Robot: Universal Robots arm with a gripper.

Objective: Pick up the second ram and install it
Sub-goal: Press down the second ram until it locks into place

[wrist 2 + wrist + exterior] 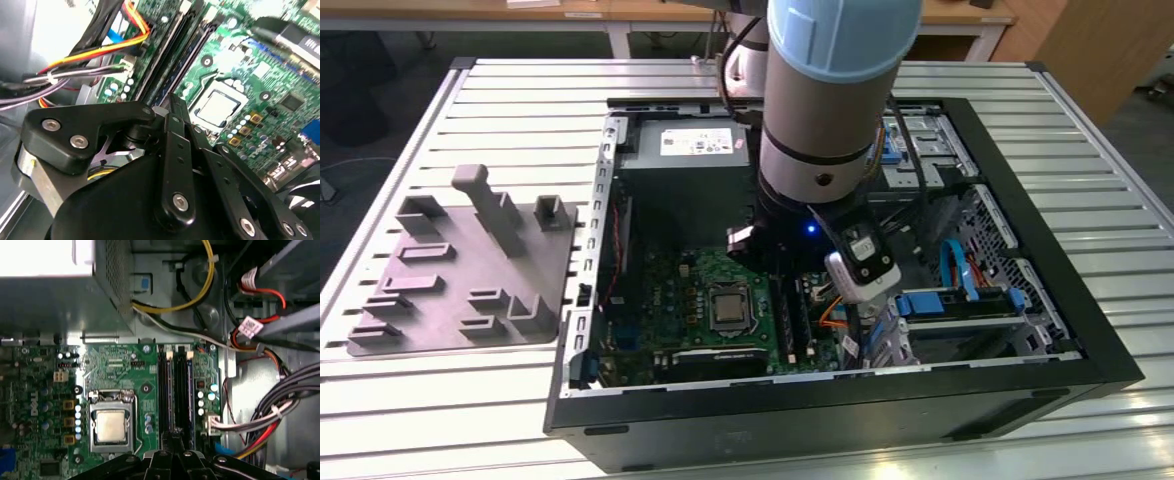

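My gripper [176,432] reaches down into the open computer case [1014,385], with its two black fingers [174,117] drawn together into one narrow bar. Its tip hangs over the long black memory slots [167,390] beside the processor socket [111,425]. A thin dark stick with a bluish edge, the ram [189,390], stands seated upright in the slot row next to the fingertip. I cannot tell whether the tip touches a stick. In the exterior view the arm [834,100] covers the far part of the slots.
A grey fixture tray [460,270] with upright blocks lies on the slatted table at the exterior view's left. The power supply [687,150] fills the case's far corner. Bundled cables [270,415] and a drive cage [961,300] crowd the side beyond the slots.
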